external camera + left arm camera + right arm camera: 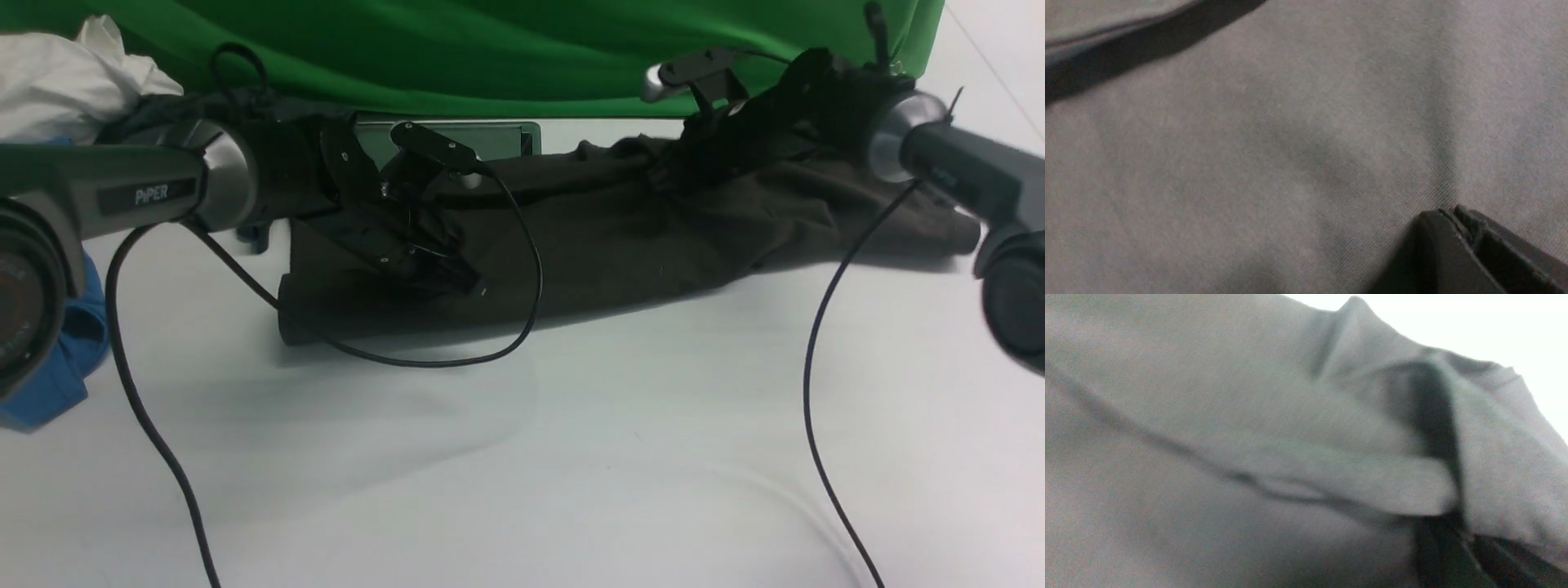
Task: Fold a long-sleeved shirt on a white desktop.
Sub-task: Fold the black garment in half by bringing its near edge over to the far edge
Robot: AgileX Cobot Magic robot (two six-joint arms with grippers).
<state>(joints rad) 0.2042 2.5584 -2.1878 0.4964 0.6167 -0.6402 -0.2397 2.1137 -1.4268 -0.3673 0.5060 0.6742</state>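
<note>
1. At ten o'clock on the smooth matte white bench [571, 457], the left gripper [465, 282] is shut, empty, at the left end of the black-brown cotton long-sleeved shirt [620, 237].
2. Shirt lies as a rumpled band across twelve o'clock, long axis running nine to three.
3. Toward two o'clock, the right gripper [678, 167] is clamped on its far edge, where a fold stands up; each arm is nearest its own end.

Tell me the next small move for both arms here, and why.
Probably open the right hand and move it to the shirt's right end, while the left stays low. The left hand looks shut on nothing and the right hand on the long-sleeved shirt, which lies bunched in a long band on the white desktop; taking it by that end should help spread the fabric out for folding.
</note>
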